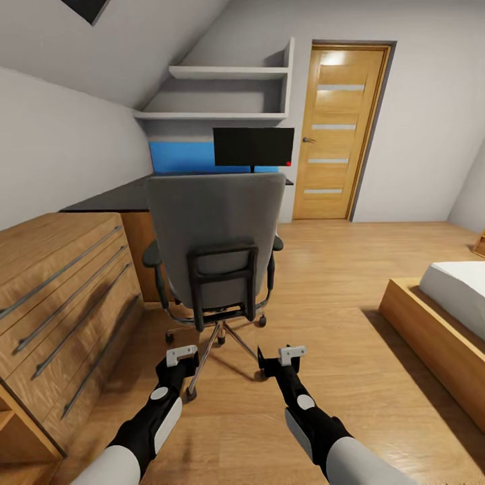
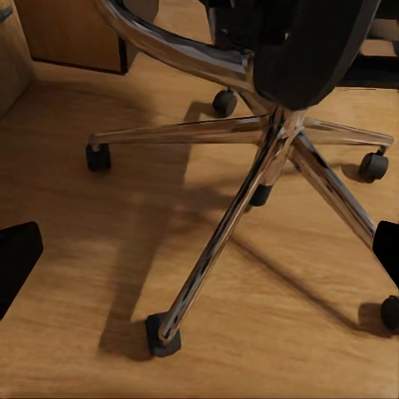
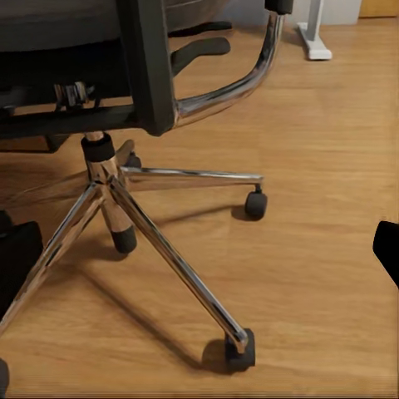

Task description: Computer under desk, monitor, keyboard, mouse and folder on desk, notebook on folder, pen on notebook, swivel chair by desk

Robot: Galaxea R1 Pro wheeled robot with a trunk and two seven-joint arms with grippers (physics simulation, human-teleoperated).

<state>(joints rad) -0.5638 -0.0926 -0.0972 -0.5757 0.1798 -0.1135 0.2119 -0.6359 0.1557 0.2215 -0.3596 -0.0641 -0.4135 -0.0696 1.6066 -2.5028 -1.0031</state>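
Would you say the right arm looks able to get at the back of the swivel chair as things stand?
Probably yes. The right tool hangs low near the swivel chair, whose backrest faces the robot with bare floor between them. It would need to rise and go forward, though.

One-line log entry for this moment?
swivel chair: back toward robot, facing desk | monitor: on desk | left gripper, right gripper: open, empty
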